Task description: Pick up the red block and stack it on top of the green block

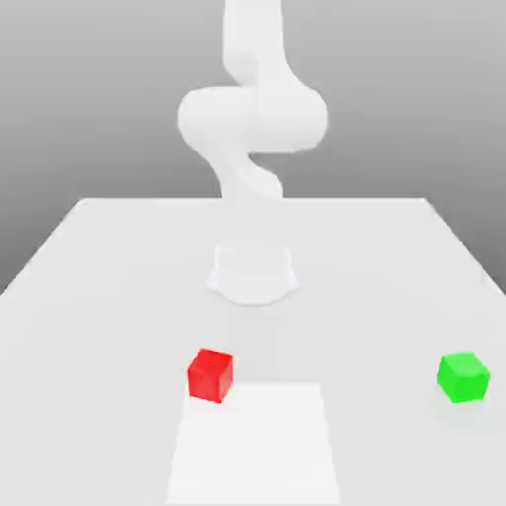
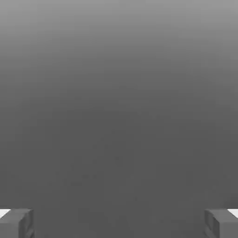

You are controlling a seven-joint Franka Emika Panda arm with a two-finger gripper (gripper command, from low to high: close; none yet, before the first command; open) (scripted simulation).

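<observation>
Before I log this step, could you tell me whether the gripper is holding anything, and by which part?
Nothing is held. The gripper is open with nothing between its fingers; the red block and green block sit apart on the table.

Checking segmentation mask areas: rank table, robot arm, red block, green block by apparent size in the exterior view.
1. table, largest
2. robot arm
3. red block and green block: they look about alike, so no ranking between them.
</observation>
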